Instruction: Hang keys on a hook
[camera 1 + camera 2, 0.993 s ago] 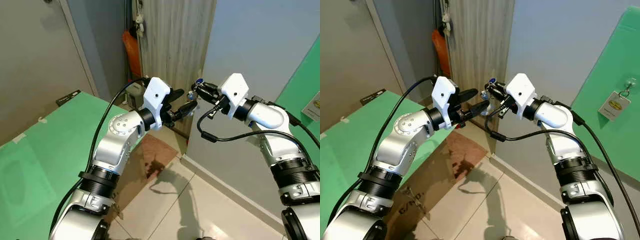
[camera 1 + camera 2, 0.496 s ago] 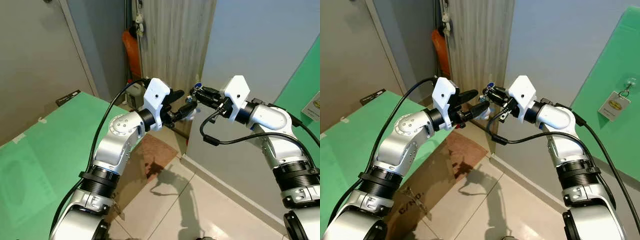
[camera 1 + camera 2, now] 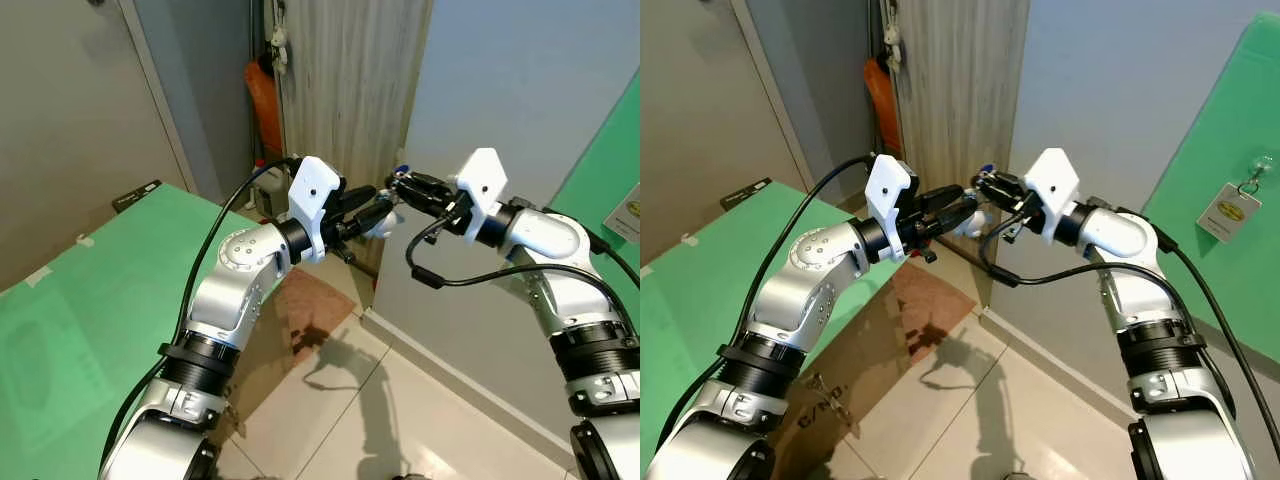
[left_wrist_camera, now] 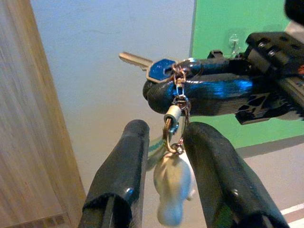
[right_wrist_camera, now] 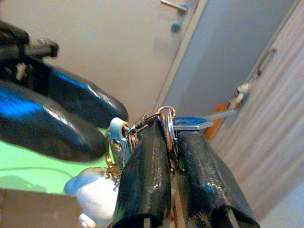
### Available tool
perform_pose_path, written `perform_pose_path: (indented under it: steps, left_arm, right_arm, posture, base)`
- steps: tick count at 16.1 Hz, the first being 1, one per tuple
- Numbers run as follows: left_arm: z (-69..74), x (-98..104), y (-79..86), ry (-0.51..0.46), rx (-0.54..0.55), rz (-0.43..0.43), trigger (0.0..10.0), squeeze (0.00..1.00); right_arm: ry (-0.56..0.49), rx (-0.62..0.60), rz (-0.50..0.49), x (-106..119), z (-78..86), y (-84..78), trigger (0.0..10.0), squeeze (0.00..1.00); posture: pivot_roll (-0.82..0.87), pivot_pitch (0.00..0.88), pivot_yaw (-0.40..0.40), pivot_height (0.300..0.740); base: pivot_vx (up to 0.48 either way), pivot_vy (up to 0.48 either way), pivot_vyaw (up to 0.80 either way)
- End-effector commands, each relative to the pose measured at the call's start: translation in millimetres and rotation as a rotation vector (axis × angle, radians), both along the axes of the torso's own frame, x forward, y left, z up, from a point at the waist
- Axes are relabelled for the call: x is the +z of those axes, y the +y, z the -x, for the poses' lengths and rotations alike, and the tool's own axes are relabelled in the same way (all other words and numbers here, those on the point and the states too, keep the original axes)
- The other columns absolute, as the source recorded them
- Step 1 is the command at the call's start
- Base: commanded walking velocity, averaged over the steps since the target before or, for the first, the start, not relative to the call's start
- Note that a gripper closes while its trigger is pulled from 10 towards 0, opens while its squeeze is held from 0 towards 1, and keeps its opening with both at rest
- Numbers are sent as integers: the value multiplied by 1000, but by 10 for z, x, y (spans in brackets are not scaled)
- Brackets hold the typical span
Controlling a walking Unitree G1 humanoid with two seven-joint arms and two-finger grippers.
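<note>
A key ring (image 4: 183, 66) carries a blue-headed key (image 4: 161, 70), a short chain and a white figurine charm (image 4: 173, 187). My right gripper (image 5: 166, 126) is shut on the ring, chest-high before the grey wall corner (image 3: 400, 183). My left gripper (image 4: 166, 130) is open, with its fingers (image 4: 128, 161) on either side of the hanging chain and charm (image 3: 383, 226). I cannot tell whether they touch it. A small clear hook (image 3: 1257, 163) sits on the green panel (image 3: 1230, 110) at far right, with a yellow-and-white tag (image 3: 1227, 212) hanging from it.
A wood-grain door (image 3: 350, 90) and an orange bag (image 3: 262, 105) stand behind the grippers. A green board (image 3: 90, 300) lies at left. A brown mat (image 3: 305, 305) and pale tiles (image 3: 420, 420) cover the floor below. The grey wall (image 3: 500, 80) runs to the right.
My left gripper has hardly moved, but its fingers now straddle the hanging charm, and they stand closer together. My right arm has shifted slightly right while holding the ring.
</note>
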State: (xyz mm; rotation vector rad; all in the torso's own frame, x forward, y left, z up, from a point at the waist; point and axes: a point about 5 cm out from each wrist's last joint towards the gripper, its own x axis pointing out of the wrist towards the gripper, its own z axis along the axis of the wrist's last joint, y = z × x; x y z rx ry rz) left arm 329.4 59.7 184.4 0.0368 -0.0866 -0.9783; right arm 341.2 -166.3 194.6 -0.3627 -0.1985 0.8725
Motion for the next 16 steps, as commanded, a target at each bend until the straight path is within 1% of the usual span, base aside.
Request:
perform_pose_path:
  steps: [1, 4, 12, 13, 15, 16]
  left_arm:
    - [7, 18, 9, -3, -10, 4, 0, 0]
    - [7, 21, 6, -3, -14, 4, 0, 0]
    - [32, -11, -19, 7, -42, -7, 0, 0]
    - [21, -18, -14, 3, -28, -18, 10000, 0]
    - [-12, -15, 13, -28, 24, -48, 10000, 0]
    - [-35, -22, 36, -17, 48, -44, 10000, 314]
  right_arm:
    - [-25, -20, 5, 72, -23, -54, 0, 0]
    - [-20, -36, 10, 49, -33, -77, 0, 0]
    - [-27, -4, -8, 82, -15, -18, 0, 0]
    - [-28, -2, -7, 78, -18, -11, 0, 0]
    - [-27, -1, -5, 74, -20, -9, 0, 0]
    - [-26, -1, -3, 71, -21, -9, 0, 0]
  posture:
    - [-63, 0, 74, 740]
    - [-63, 0, 74, 740]
    - [-63, 0, 77, 740]
    - [-63, 0, 75, 740]
    - [-62, 0, 74, 740]
    - [-62, 0, 74, 740]
  base:
    - [0, 0, 0]
    - [0, 0, 0]
    - [0, 0, 0]
    - [0, 0, 0]
    - [0, 0, 0]
    - [0, 0, 0]
